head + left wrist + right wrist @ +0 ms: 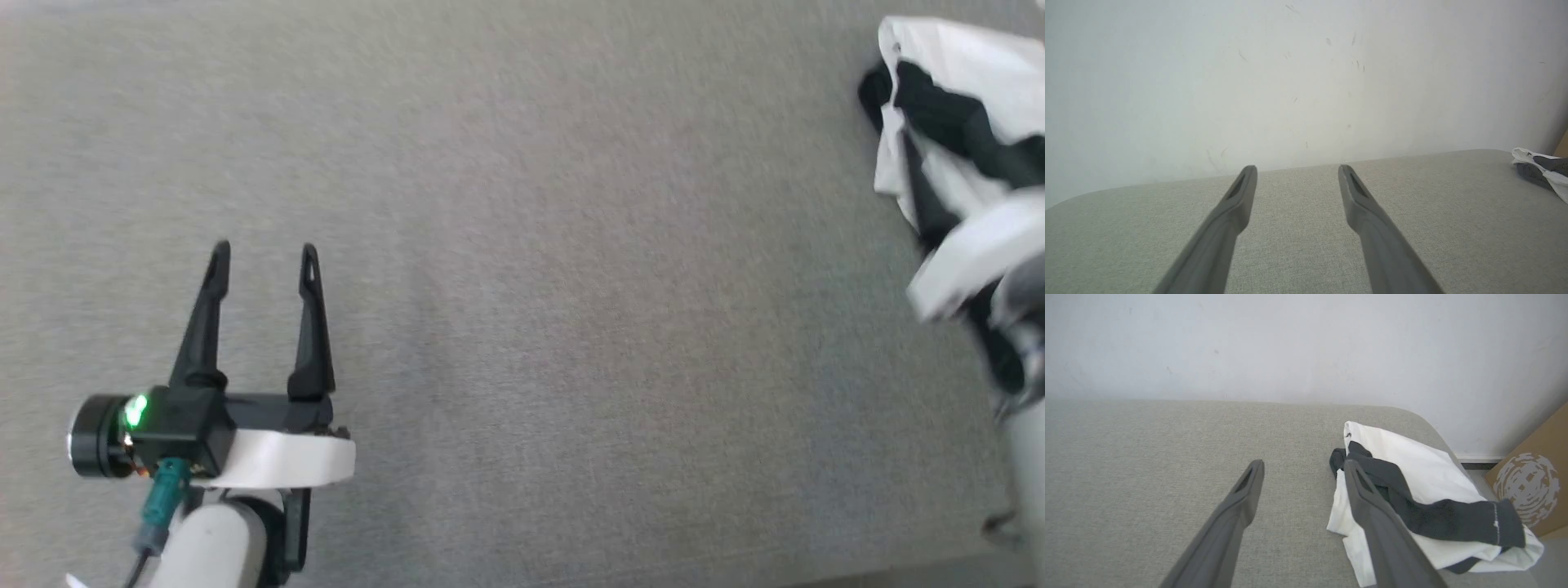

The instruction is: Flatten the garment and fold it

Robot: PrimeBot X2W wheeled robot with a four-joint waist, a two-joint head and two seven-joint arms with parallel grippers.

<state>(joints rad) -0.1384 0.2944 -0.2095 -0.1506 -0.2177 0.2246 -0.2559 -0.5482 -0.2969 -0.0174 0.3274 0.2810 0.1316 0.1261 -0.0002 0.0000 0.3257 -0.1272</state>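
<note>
The garment (971,65) lies crumpled in a heap at the right end of the grey fabric surface (571,286), white cloth with a black sleeve draped across it. My right gripper (1304,465) hovers open just left of the garment (1412,457); its right finger overlaps the heap's near edge in that view, and nothing sits between the fingers. Far to the left, my left gripper (264,253) stands open and empty over bare fabric. In the left wrist view the left gripper (1297,171) points at the wall, with the garment (1523,155) small at the right edge.
A pale wall (1290,343) rises right behind the surface's far edge. A brown cardboard box (1531,486) with a white print stands on the floor past the rounded right corner. A blurred pale part of my right arm (971,253) shows in front of the heap.
</note>
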